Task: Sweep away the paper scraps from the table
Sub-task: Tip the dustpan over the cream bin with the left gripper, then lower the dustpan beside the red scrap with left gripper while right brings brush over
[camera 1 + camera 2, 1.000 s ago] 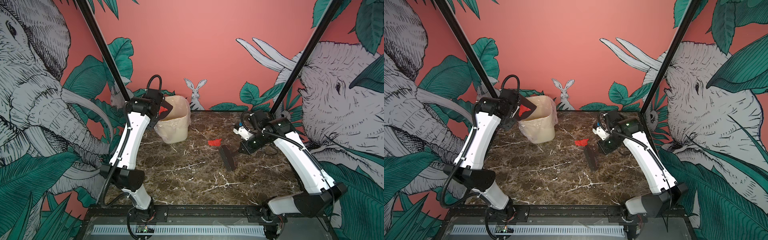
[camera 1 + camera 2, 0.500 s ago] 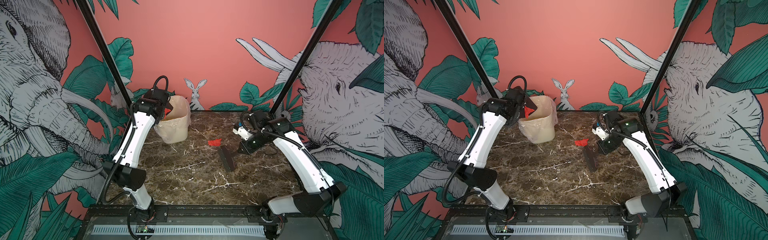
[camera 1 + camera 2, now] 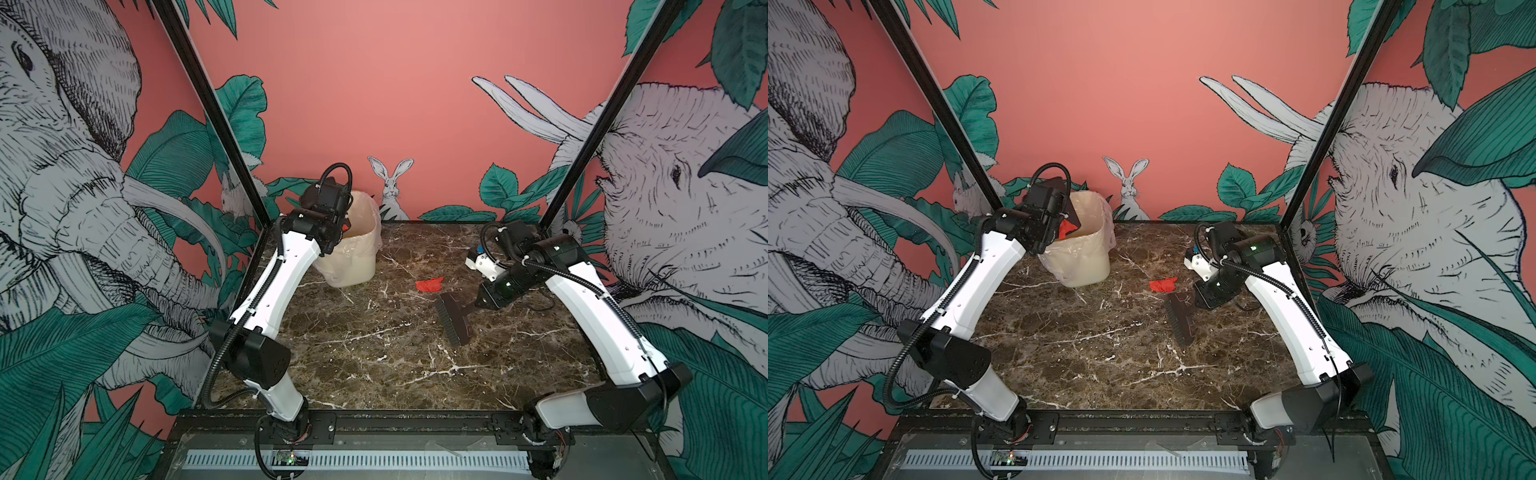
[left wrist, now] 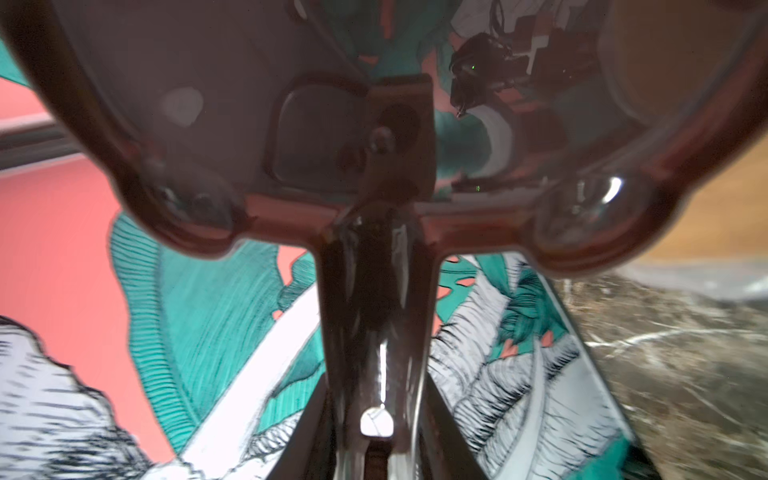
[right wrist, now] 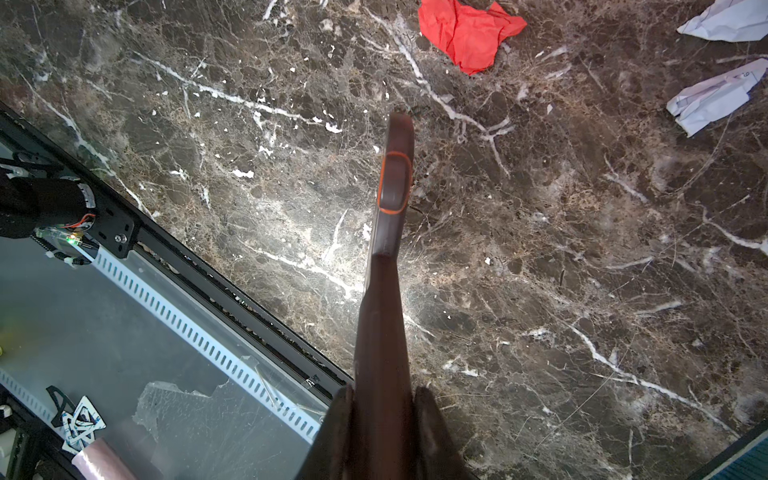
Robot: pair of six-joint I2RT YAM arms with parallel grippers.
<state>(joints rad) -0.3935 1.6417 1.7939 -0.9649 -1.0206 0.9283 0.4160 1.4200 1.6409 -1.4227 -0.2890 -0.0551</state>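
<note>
Red and white paper scraps [image 5: 467, 35], brown white-veined table [image 3: 374, 353], cream bin [image 3: 357, 266]

We see the table [image 3: 374, 353], a square dark brown marble-look top with white veins and a black frame edge, lying flat in both top views [image 3: 1079, 353]; the right wrist view shows its veined surface close up [image 5: 582, 249]. One crumpled red scrap [image 3: 429, 285] lies flat on the table right of centre and towards the back, alone on bare marble [image 3: 1163, 284]; its creases show clearly in the right wrist view [image 5: 469, 31]. In that same view two white scraps [image 5: 715, 95], folded and crumpled, lie on the table near each other and a little apart from the red one. Another red piece [image 3: 1066, 229] shows at the far left corner; we cannot tell what it rests on.
</note>
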